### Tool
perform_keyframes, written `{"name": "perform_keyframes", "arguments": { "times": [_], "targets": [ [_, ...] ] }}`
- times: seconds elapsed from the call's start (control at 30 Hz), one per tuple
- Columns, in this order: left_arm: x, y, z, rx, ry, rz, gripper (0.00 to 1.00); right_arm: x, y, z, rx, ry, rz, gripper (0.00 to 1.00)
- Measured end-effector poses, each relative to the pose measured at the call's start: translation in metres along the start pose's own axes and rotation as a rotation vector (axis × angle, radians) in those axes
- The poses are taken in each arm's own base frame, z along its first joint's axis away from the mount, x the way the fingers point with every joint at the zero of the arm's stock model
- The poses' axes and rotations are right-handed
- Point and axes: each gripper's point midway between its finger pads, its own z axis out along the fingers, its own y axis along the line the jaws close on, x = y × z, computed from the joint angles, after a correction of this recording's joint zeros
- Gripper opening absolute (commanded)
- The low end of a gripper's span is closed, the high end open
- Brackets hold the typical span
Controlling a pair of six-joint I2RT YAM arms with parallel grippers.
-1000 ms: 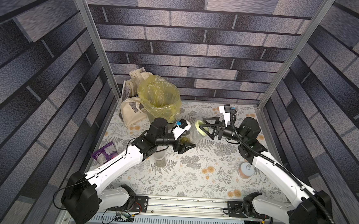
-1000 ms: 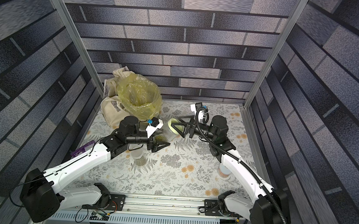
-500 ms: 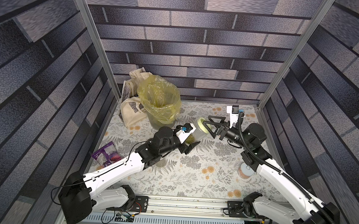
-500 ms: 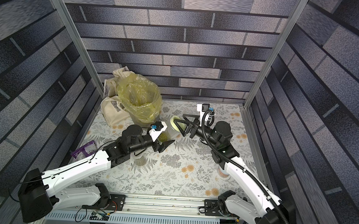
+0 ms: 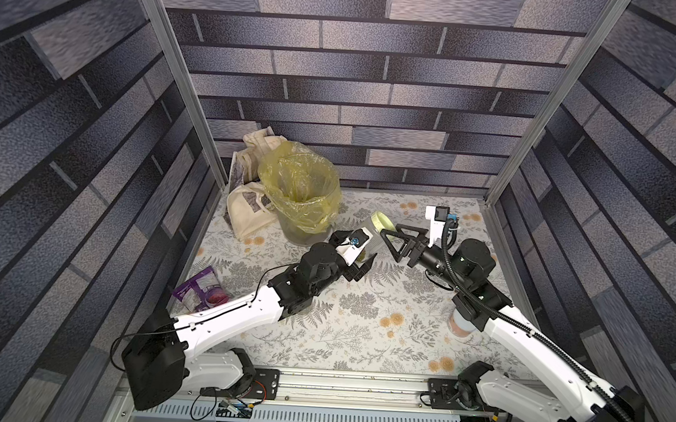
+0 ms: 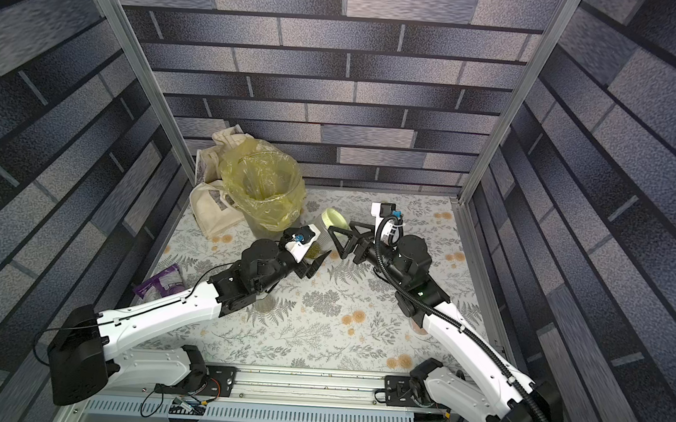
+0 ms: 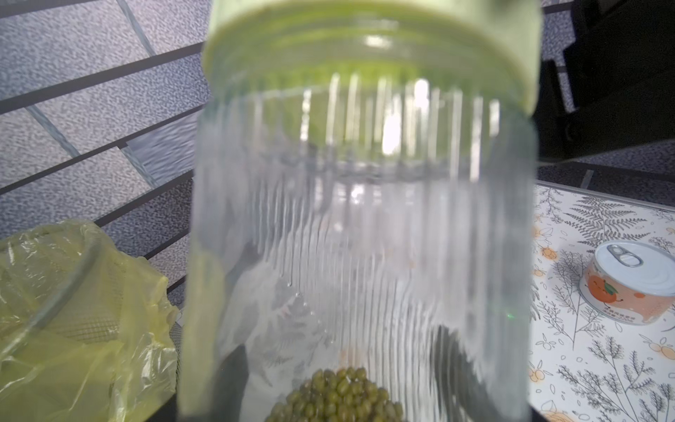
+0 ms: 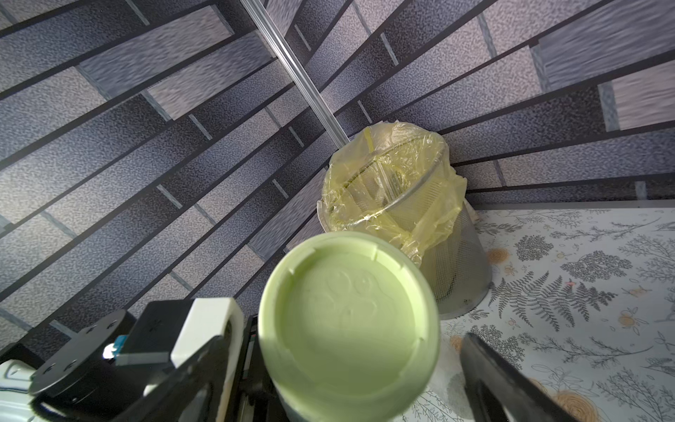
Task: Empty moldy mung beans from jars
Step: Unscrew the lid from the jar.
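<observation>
My left gripper (image 5: pixel 359 257) (image 6: pixel 311 258) is shut on the lower body of a wide clear jar (image 5: pixel 371 241) (image 6: pixel 323 239) (image 7: pixel 365 219) and holds it tilted above the table, just right of the bin. The jar's pale green lid (image 5: pixel 382 222) (image 6: pixel 336 219) (image 8: pixel 349 329) (image 7: pixel 365 36) is on. A small heap of mung beans (image 7: pixel 339 398) lies at the jar's bottom. My right gripper (image 5: pixel 391 243) (image 6: pixel 336 243) (image 8: pixel 347 387) is open, one finger on each side of the lid, with gaps showing. A second jar (image 6: pixel 265 303) shows partly under my left forearm.
The grey mesh bin with the yellow bag (image 5: pixel 301 193) (image 6: pixel 261 183) (image 8: pixel 394 190) (image 7: pixel 54 292) stands at the back left, with a cream tote bag (image 5: pixel 248 210) behind it. A purple pouch (image 5: pixel 201 290) lies at the left. A pinkish can (image 5: pixel 460 326) (image 7: pixel 635 288) stands under my right arm.
My left arm has stretched forward and carried the jar a little up and back, closer to the bin. My right gripper stayed open by the lid while its arm moved slightly to the right.
</observation>
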Motion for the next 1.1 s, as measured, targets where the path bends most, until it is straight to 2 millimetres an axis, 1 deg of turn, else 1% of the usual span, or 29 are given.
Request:
{"name": "perform_keyframes", "arguments": {
  "times": [0.2,0.33,0.53,0.63,0.67,0.77,0.8,1.0,1.1],
  "targets": [
    [-0.003,0.000,0.000,-0.008,-0.008,0.010,0.48,0.004,-0.005,0.008,-0.005,0.008,0.044,0.98],
    [-0.002,0.001,0.000,-0.014,-0.007,0.019,0.48,0.003,-0.004,0.013,-0.024,0.002,0.068,0.97],
    [0.001,-0.003,0.002,-0.007,0.002,0.024,0.48,0.001,0.001,0.015,-0.063,-0.008,0.088,0.97],
    [0.002,-0.003,0.002,-0.006,0.005,0.024,0.48,0.004,0.001,0.018,-0.072,0.002,0.098,0.96],
    [0.002,-0.003,0.003,-0.006,0.005,0.024,0.48,0.006,0.001,0.019,-0.074,0.009,0.102,0.95],
    [0.002,-0.003,0.003,-0.005,0.006,0.024,0.48,0.011,-0.002,0.023,-0.078,0.027,0.113,0.85],
    [0.003,-0.003,0.003,-0.005,0.008,0.025,0.48,0.012,-0.002,0.024,-0.081,0.031,0.114,0.84],
    [0.004,-0.004,0.003,-0.003,0.015,0.025,0.48,0.013,-0.002,0.024,-0.083,0.035,0.111,0.87],
    [0.005,-0.004,0.003,-0.002,0.016,0.025,0.48,0.013,-0.002,0.024,-0.085,0.035,0.111,0.91]
  ]
}}
